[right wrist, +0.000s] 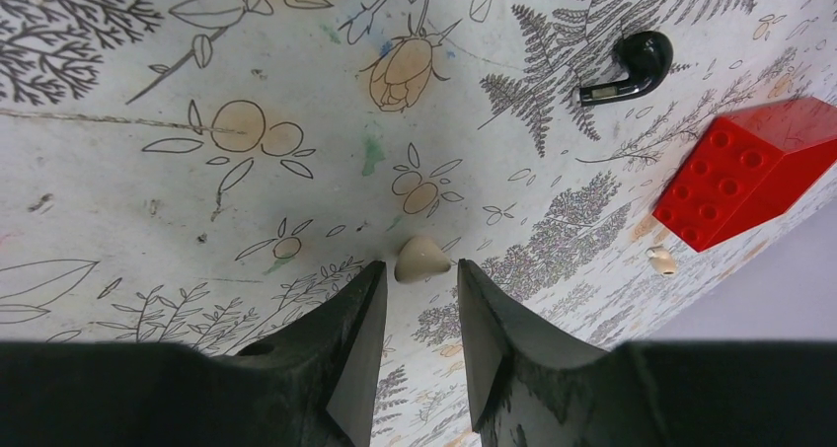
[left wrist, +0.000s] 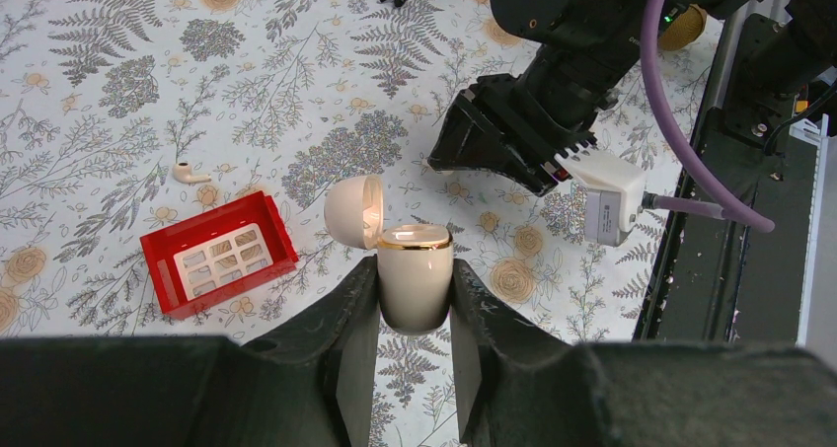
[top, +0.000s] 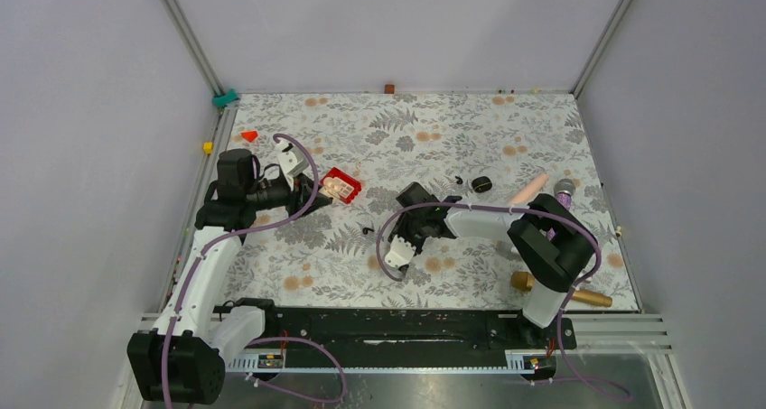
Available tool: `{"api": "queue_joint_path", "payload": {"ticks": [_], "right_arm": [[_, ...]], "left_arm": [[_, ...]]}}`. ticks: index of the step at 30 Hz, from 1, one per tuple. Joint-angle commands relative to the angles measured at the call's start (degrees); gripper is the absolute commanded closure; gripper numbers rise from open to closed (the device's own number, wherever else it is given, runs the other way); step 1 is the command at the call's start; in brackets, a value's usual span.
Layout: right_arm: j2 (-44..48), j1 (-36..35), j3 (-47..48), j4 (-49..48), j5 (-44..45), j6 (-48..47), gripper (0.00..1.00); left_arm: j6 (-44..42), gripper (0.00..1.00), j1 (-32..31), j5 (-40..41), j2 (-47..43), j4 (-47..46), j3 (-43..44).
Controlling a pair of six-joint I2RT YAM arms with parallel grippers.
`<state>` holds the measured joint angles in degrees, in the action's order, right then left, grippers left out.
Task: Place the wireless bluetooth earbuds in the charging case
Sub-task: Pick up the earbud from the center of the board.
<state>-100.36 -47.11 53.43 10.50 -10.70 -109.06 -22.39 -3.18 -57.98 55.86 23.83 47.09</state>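
Spreading under everything, the flower-printed table (top: 506, 120) carries one fixed landmark, the red box (left wrist: 237, 284), and places here are told from it. The left gripper (left wrist: 415, 269) sits just beside the red box, its fingers clenched on the charging case (left wrist: 413, 294). This is a cream, gold-rimmed case, held upright with its lid swung open on the box's side.

The right gripper (right wrist: 420, 269) is near the red box on the side away from the left arm, low over the cloth. Its jaws stand either side of a cream earbud (right wrist: 422, 260). Only slivers of gap show, so I cannot tell whether it is pinched or merely straddled.

A second cream earbud (left wrist: 188, 174) lies loose near the red box, apart from it. A black earbud (right wrist: 632, 60) lies between the red box and the right gripper. A black case (top: 481, 183) sits well apart from the red box, untouched.

Judging by this, the step in hand is picking up the first earbud while the other arm presents the open case, so the task looks barely begun. The wells under the lid are not visible, so whether anything is seated yet is unknown.

The next move probably needs a firm pinch on that tiny, slippery bud. It would then be carried across toward the red box and turned stem-down over the case mouth. The left arm must hold steady, because a small misalignment would likely tip the bud off the rim.
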Motion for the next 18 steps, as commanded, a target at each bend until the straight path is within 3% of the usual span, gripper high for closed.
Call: {"api": "queue_joint_path", "payload": {"ticks": [1, 6, 11, 18], "right_arm": [[-2.3, -1.5, -0.9, 7.4, 1.1, -1.0, 0.59], [-2.6, -2.3, -1.1, 7.4, 2.7, -1.6, 0.61], [-3.3, -2.8, -0.7, 7.4, 3.7, -1.1, 0.76], [-0.9, -2.8, 3.2, 10.6, -1.0, 10.0, 0.84]], "left_arm": [[0.2, 1.00, -0.2, 0.2, -0.7, -2.5, -0.1], [0.3, 1.00, -0.2, 0.1, -0.6, -2.5, -0.1], [0.3, 1.00, -0.1, 0.3, -0.6, -2.5, 0.0], [0.3, 1.00, -0.1, 0.0, 0.0, -2.5, 0.0]]}}
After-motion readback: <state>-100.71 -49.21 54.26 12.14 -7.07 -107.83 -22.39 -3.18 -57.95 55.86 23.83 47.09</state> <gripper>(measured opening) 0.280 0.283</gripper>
